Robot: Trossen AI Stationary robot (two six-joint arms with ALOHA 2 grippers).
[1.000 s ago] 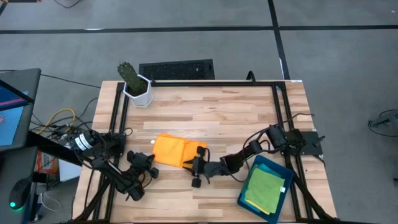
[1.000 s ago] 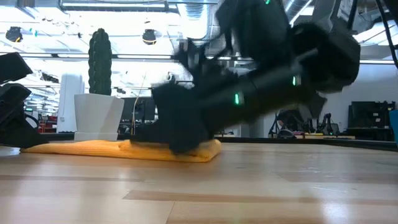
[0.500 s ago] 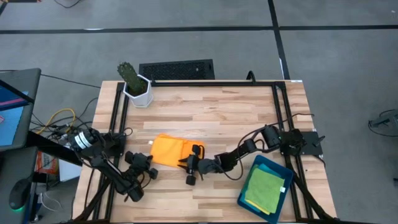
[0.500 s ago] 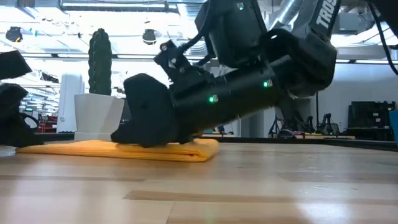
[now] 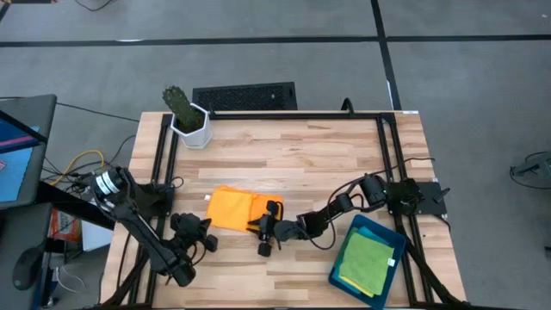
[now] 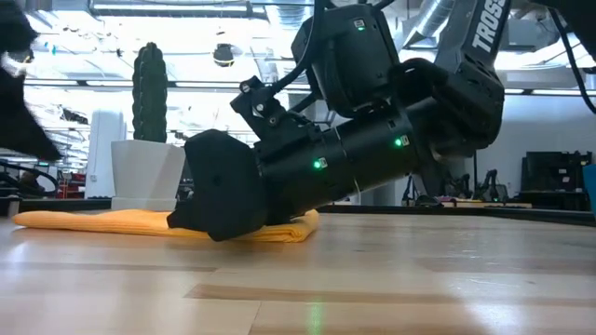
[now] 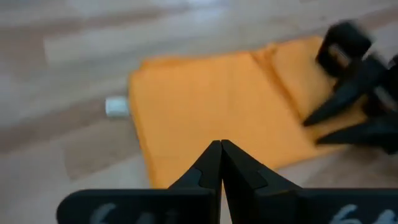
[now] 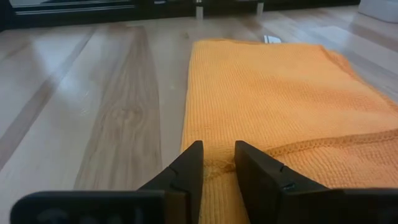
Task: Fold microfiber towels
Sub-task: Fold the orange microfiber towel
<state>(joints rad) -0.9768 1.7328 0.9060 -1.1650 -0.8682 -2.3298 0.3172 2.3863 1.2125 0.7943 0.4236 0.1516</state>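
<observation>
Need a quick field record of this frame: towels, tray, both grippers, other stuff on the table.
orange towel: folded, flat on the table, left of centre
green towel: folded, lying in the tray
tray: dark teal, at the table's front right corner
right gripper: low at the orange towel's right edge, fingers part open over the cloth, empty
left gripper: shut, empty, above the towel's left side
potted cactus: white pot, back left corner

Even bright light; ceiling lamps glare in low view; left wrist view motion-blurred; table (image 6: 391, 279) sheen.
</observation>
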